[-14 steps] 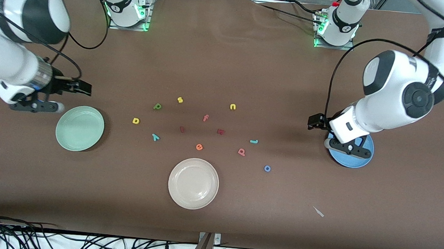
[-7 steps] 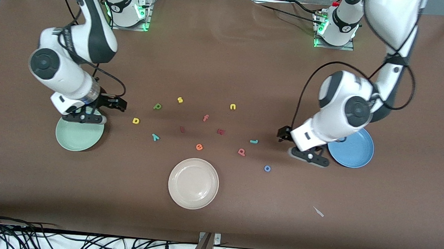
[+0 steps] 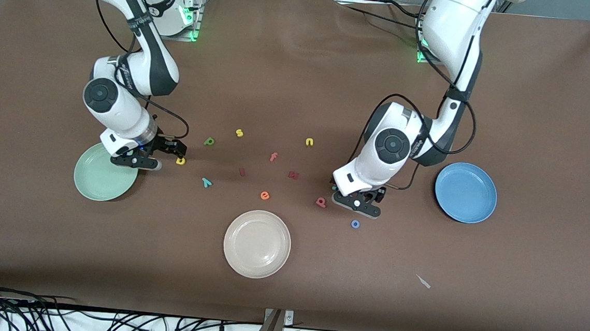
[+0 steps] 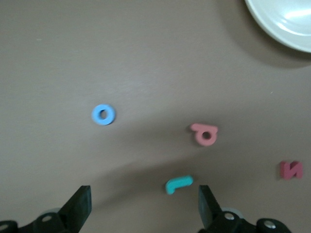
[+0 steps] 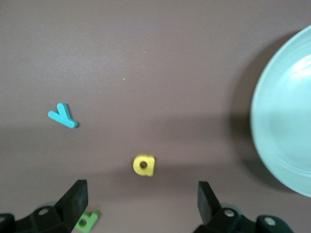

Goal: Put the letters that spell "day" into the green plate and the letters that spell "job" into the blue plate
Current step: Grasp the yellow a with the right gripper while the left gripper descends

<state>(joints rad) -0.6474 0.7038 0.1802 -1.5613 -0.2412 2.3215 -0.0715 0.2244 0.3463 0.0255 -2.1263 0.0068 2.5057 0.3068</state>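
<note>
1. The table (image 3: pixel 301 72) carries everything; both arms reach in from their bases and neither waits
2. The green plate (image 3: pixel 99 180) lies at the right arm's end of the table and holds nothing; none of "day" is in it yet
3. The blue plate (image 3: pixel 465 193) lies at the left arm's end, also with nothing in it; none of "job" is in it
4. The cream plate (image 3: pixel 257 244), nearest the front camera, is no part of the task
5. The right gripper (image 3: pixel 139 161) hangs over the green plate's rim and the table beside it, jaws apart and holding nothing; its wrist view shows the yellow d (image 5: pixel 144 165) between its fingers (image 5: pixel 73 196)
6. The left gripper (image 3: pixel 358 203) hovers over the teal j (image 4: pixel 179 184), jaws apart and holding nothing
7. The pinkish b (image 3: pixel 321 202) lies just beside that gripper; the blue o (image 3: pixel 355 223) lies nearer the front camera
8. The teal y (image 3: pixel 206 182) and green a (image 3: pixel 209 141) lie near the d
9. The s (image 3: pixel 239 132), n (image 3: pixel 309 142), f (image 3: pixel 273 156) and e (image 3: pixel 265 195) stay out of it
10. By my judgement the work is at its start: all six letters remain, and the first grasps look to be d and j
</note>
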